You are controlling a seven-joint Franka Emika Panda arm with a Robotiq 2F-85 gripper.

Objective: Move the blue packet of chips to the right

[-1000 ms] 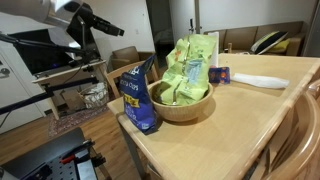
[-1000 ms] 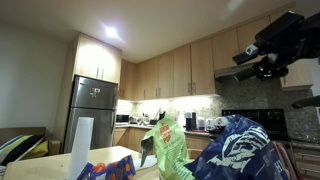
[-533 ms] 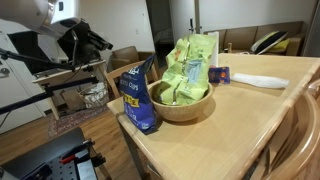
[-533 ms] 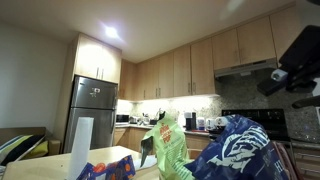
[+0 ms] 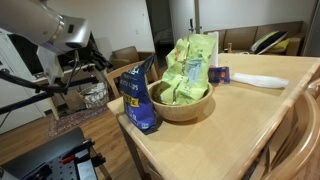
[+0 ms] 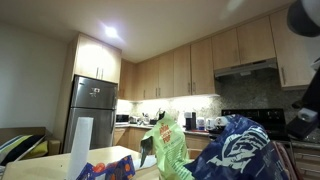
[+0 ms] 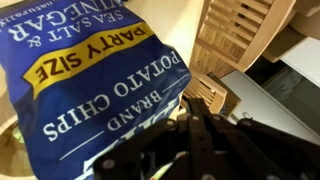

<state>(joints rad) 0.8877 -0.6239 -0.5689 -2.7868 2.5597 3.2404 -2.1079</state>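
In the wrist view the blue packet of chips [image 7: 95,75] fills the left half, its print upside down: "SEA SALT & VINEGAR" in white at the top, "PARTY SIZE" on a yellow band, then "POTATO CHIPS" and "BRAND"; the maker's name cannot be read. The gripper [image 7: 192,115] comes in from the bottom as a dark blur, its fingers pressed together, with nothing visible pinched between them. In an exterior view the packet [image 5: 138,97] stands upright at the corner of the wooden table [image 5: 250,125], on the side nearest the arm [image 5: 55,25] and just beside the wooden bowl [image 5: 182,104], which holds light green packets [image 5: 190,62]; their print is too small to read. From a second ago, the arm has swung down and back: its dark gripper then jutted out high above the table's side, and now the pale link fills the upper corner, well apart from the packet. In an exterior view only dark parts of the arm [image 6: 305,110] show at the edge, where the whole wrist showed before. The packet [image 6: 240,150], the bowl and the green packets have not moved. Past the bowl lie a small blue packet with a red end [image 5: 219,74] and a white sheet [image 5: 262,81]; the nearer stretch of tabletop is bare wood. A slatted wooden chair [image 7: 235,35] stands close to the table.
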